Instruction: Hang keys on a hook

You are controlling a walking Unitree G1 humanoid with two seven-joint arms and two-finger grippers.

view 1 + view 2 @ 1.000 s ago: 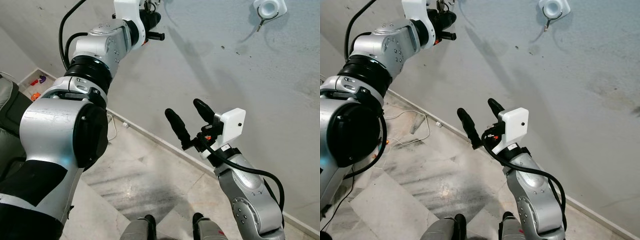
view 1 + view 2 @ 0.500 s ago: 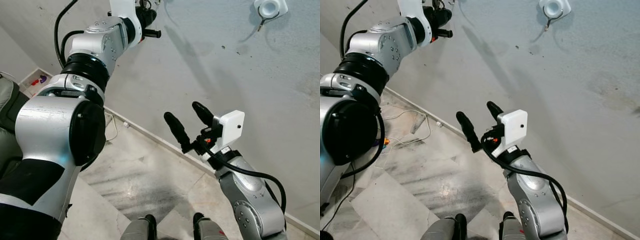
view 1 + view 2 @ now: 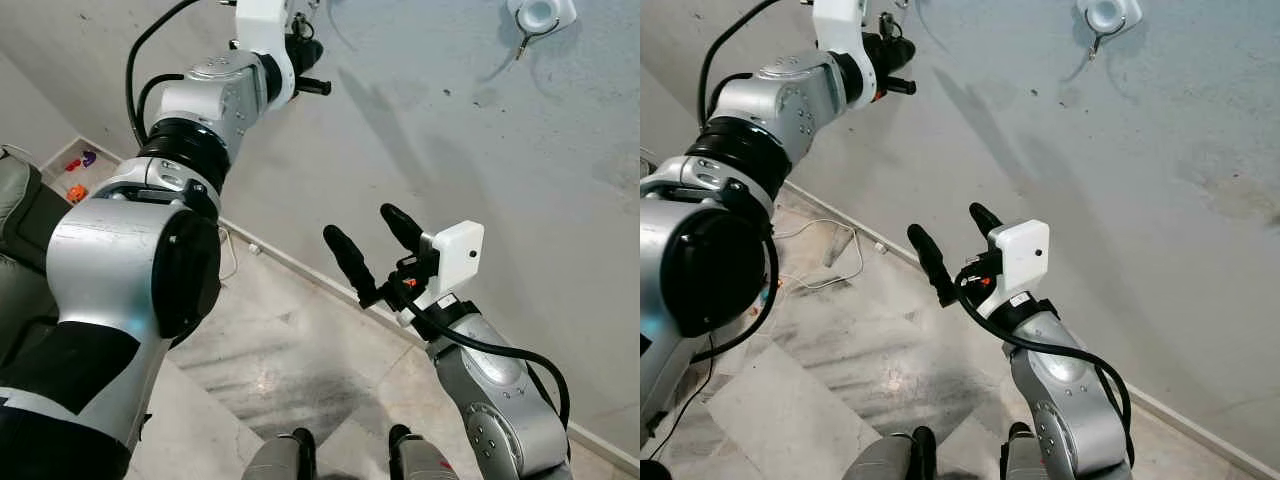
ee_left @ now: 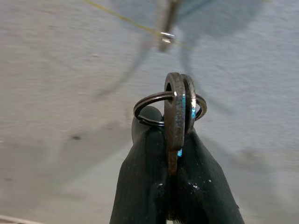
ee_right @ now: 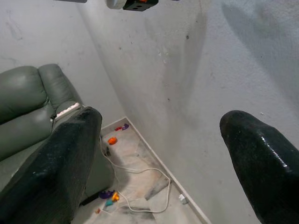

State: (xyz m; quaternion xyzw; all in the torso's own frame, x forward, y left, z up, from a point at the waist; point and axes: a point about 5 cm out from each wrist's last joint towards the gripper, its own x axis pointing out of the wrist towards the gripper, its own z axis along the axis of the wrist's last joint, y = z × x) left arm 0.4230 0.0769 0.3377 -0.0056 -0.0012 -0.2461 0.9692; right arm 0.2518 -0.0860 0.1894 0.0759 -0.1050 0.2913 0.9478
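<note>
My left gripper (image 3: 308,52) is raised high against the grey wall and is shut on the keys (image 4: 175,108). In the left wrist view a steel ring and two flat key heads stick out above the black fingertips (image 4: 149,154). The hook (image 3: 521,48) is a bent metal wire under a round white base (image 3: 541,14). It sits on the wall far to the right of the left gripper, at about the same height. My right gripper (image 3: 362,225) is held lower, in front of the wall, open and holding nothing.
A green sofa (image 5: 28,107) stands at the left. Small toys (image 3: 75,190) and a white cable (image 3: 830,270) lie on the marble floor along the baseboard. My feet (image 3: 300,455) show at the bottom edge.
The left gripper with the keys has shifted slightly right and down after rising a little. The right gripper has drifted a little to the left, still open.
</note>
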